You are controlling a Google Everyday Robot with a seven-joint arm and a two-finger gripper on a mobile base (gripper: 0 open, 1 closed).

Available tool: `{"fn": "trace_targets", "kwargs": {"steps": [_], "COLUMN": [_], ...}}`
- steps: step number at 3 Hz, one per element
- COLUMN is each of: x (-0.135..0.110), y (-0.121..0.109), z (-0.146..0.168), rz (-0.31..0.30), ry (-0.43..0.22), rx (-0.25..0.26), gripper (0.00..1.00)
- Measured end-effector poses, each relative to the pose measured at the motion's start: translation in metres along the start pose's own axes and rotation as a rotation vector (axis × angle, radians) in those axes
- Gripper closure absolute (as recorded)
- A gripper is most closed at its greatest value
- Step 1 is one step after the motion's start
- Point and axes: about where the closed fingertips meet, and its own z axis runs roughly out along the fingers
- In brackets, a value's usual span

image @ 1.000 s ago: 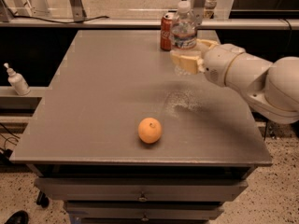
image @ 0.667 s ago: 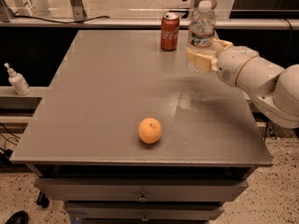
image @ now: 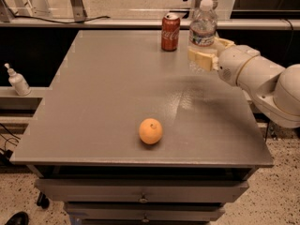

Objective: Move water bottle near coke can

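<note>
The water bottle (image: 203, 29) is clear with a white cap and stands upright near the table's far right. My gripper (image: 206, 55) reaches in from the right and is shut on the bottle's lower part. The coke can (image: 170, 32), red with a silver top, stands upright at the far edge, just left of the bottle with a small gap between them. Whether the bottle's base rests on the table is hidden by the fingers (image: 200, 60).
An orange (image: 150, 131) lies on the grey table (image: 103, 102) near the front middle. A small white pump bottle (image: 18, 81) stands on a ledge off the table's left. My white arm (image: 262, 81) spans the table's right side. Drawers sit below the front edge.
My gripper has carried the water bottle to the right and farther back, from in front of the coke can to its right side. The can and the orange have not moved.
</note>
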Motion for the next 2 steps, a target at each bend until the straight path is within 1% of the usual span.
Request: {"fn": "trace_targets", "kwargs": {"steps": [1,2], "x": [0.004,0.011], "y": [-0.021,-0.049], "z": [0.014,0.032], "rz": [0.000,0.009], "ry": [-0.017,-0.032], "rx": [0.044,0.089], "gripper": [1.00,1.00]}}
